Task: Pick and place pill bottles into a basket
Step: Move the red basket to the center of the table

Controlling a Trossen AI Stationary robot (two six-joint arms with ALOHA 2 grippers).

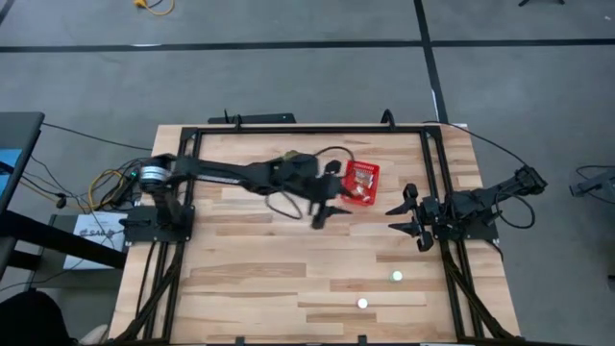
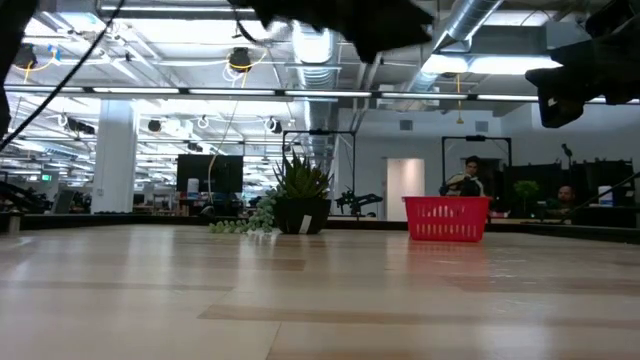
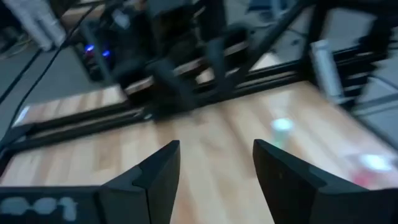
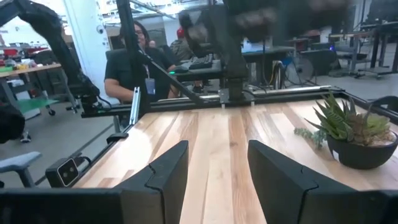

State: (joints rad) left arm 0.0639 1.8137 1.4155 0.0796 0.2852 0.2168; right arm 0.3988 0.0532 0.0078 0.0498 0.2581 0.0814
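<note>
1. Bottles still to collect: two pill bottles [image 1: 397,277] [image 1: 362,304] stand near the front edge of the table [image 1: 250,279], well apart from the red basket [image 1: 361,183] by the far edge, which already holds some.
2. The left gripper [image 1: 325,213] hangs beside the basket, its fingers [image 3: 155,180] spread and empty. We judge it should travel to the nearer bottle.
3. We should descend straight over the white cap and close gently.
4. The right gripper [image 1: 408,218] waits at the right edge, also spread.
</note>
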